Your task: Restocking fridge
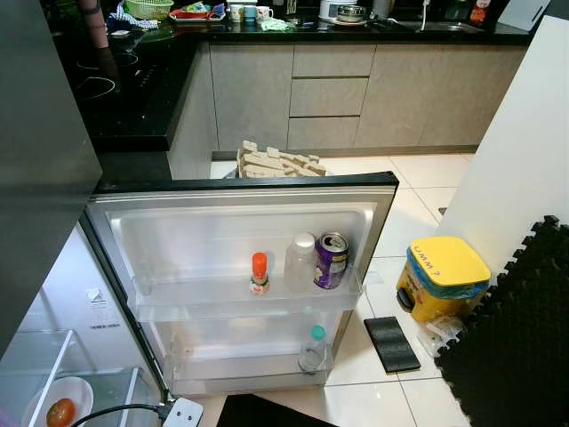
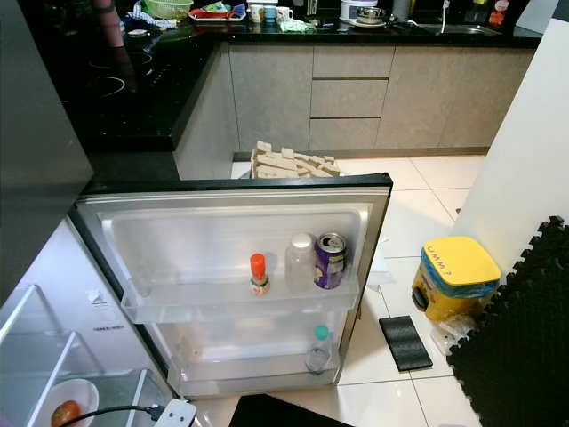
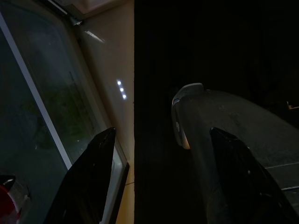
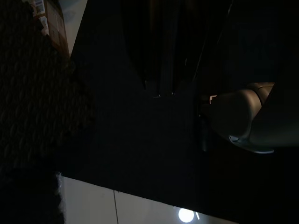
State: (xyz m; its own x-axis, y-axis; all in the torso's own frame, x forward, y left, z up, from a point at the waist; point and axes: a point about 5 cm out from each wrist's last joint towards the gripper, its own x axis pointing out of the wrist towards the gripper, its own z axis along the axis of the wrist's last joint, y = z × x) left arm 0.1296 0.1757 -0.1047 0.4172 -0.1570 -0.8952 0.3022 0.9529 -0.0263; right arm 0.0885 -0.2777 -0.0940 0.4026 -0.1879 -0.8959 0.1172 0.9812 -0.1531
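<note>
Fridge door (image 1: 240,191) hangs open mid-frame. I see 3 upright items on its upper shelf: white bottle (image 1: 300,262), purple can (image 1: 331,260), orange-capped bottle (image 1: 259,273). Left gripper (image 3: 161,182) hangs low, fingers apart, empty; right gripper's fingers I can't tell. Neither arm is obviously nearer.

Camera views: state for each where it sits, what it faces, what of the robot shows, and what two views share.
Left eye view: head, looking down at the open fridge door; no arm visible.
Right eye view: head, same scene; both share the purple can and yellow bin.
Left wrist view: left wrist, along the open left end effector, toward dark floor.
Right wrist view: right wrist, very dark; little discernible.
</note>
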